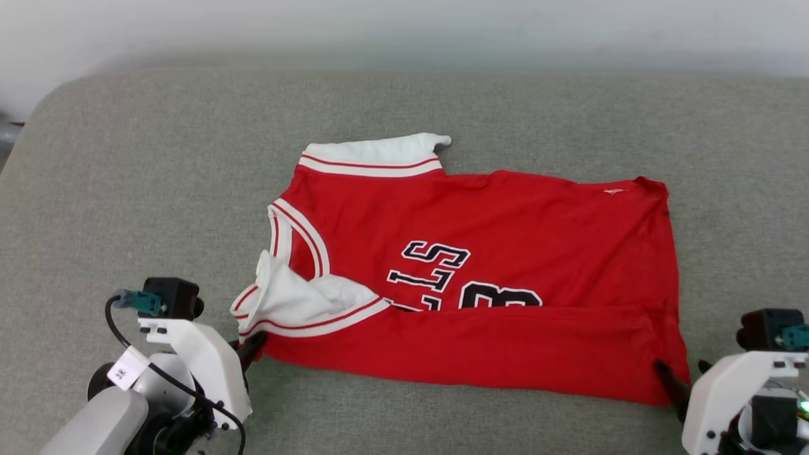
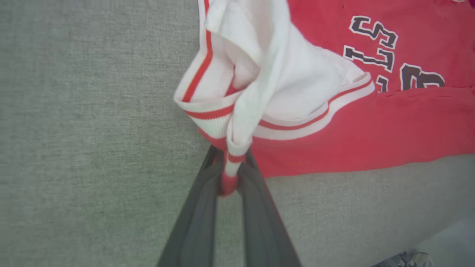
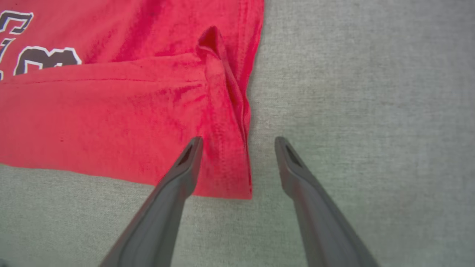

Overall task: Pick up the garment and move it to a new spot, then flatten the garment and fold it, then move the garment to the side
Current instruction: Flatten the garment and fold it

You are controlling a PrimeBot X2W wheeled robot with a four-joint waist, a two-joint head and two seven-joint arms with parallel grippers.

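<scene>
The red garment [image 1: 493,272] lies spread on the grey cushion, its near long edge folded over the black-and-white lettering [image 1: 442,272]. Its white sleeves with red stripes lie at the left end. My left gripper [image 1: 253,347] is shut on the garment's striped sleeve trim [image 2: 230,167] at the near left corner; in the left wrist view the cloth is pinched between the two fingers. My right gripper [image 1: 682,373] stands open at the near right hem corner [image 3: 230,174]; one finger [image 3: 185,163] lies over the red cloth, the other [image 3: 293,163] over the bare cushion.
The grey fabric cushion [image 1: 158,189] reaches from the wall at the back to my arms. Its left corner [image 1: 44,107] is rounded, with floor beyond it. Bare cushion lies on every side of the garment.
</scene>
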